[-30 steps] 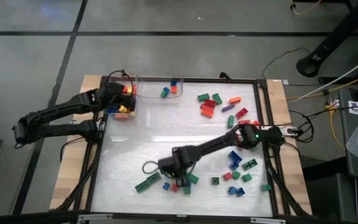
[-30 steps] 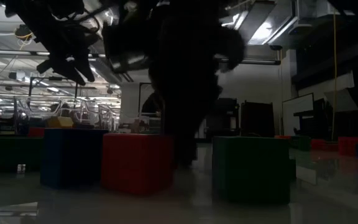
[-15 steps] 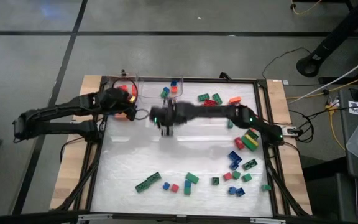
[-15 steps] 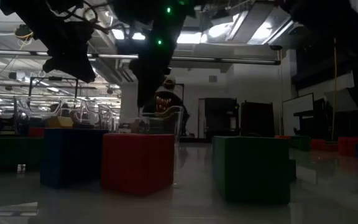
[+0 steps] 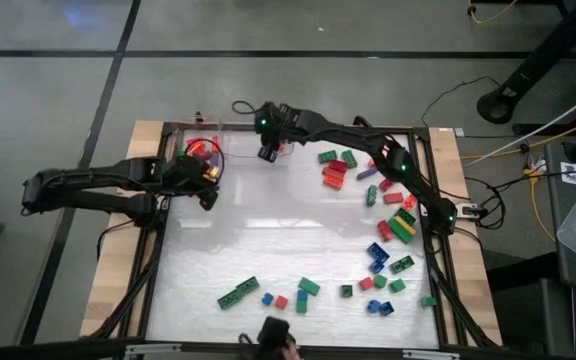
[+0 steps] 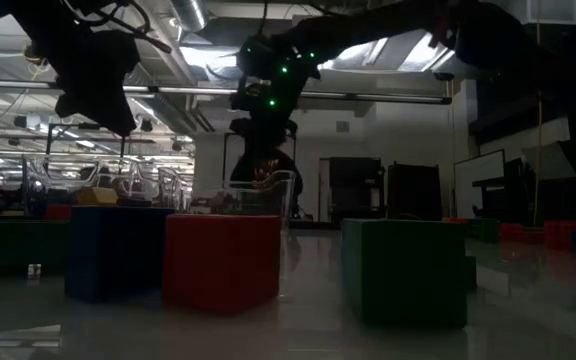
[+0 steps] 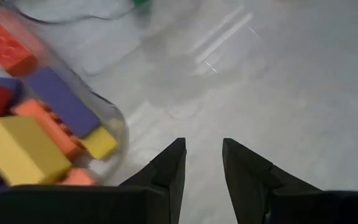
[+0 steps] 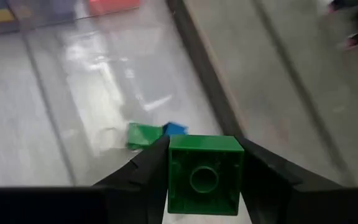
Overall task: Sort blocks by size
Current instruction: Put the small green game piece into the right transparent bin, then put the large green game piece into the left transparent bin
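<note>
A green square block [image 8: 205,174] sits between the fingers of my right gripper [image 5: 266,152] [image 8: 205,182] [image 5: 268,140], which hangs over a clear tub at the table's far edge. On that tub's floor lie a green block [image 8: 143,135] and a blue one [image 8: 174,129]. My left gripper [image 5: 208,192] [image 7: 204,168] hovers over bare table just beside a second clear tub [image 5: 200,160] [image 7: 114,124]. That tub holds orange, purple, yellow and red blocks. The left fingers stand a narrow gap apart with nothing between them. My right gripper pinches the green square block by two opposite side walls [image 8: 173,171] between its two fingers [image 8: 145,171]. The fingers slant down from above. The block is lifted clear above the tub, its hollow underside facing the wrist camera.
Loose blocks lie in a cluster at the far right [image 5: 343,165], along the right side [image 5: 393,225] and in a row near the front edge [image 5: 303,292]. The middle of the white mat [image 5: 268,230] is bare. A black frame [image 5: 423,170] borders the mat.
My right gripper has swung from the blocks near the table's front edge up and across to the far edge, over the clear tub, turning as it went. My left gripper has drawn back from above its tub toward the near edge, onto bare mat.
</note>
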Controlling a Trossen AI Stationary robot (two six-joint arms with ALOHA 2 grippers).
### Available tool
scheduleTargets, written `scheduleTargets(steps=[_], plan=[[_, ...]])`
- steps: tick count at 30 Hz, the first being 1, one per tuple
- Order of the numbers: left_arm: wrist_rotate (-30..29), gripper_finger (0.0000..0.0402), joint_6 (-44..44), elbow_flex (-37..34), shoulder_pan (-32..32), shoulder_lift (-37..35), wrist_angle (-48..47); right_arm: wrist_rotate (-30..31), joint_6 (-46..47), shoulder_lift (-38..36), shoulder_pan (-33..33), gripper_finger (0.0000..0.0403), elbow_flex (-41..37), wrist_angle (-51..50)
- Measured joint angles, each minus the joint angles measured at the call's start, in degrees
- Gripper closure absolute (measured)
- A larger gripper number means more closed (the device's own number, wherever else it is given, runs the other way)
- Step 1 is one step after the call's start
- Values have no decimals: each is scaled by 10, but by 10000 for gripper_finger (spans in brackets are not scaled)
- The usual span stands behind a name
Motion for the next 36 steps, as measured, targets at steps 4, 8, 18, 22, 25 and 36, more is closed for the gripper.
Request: scheduleTargets(steps=[4, 8, 18, 22, 25, 36], plan=[[38, 307, -21, 0, -45, 5, 0, -23, 6, 1, -19, 235, 0, 1], [46, 307, -51, 0, -103, 15, 1, -17, 16, 1, -23, 223, 0, 1], [77, 284, -113, 0, -247, 71, 60, -18, 23, 1, -18, 130, 0, 3], [111, 279, -113, 0, -295, 96, 107, -23, 50, 1, -11, 113, 0, 1], [111, 280, -123, 0, -335, 118, 144, -30, 50, 1, 0, 112, 0, -9], [113, 284, -217, 0, -457, 226, 254, -32, 37, 1, 72, 118, 0, -162]])
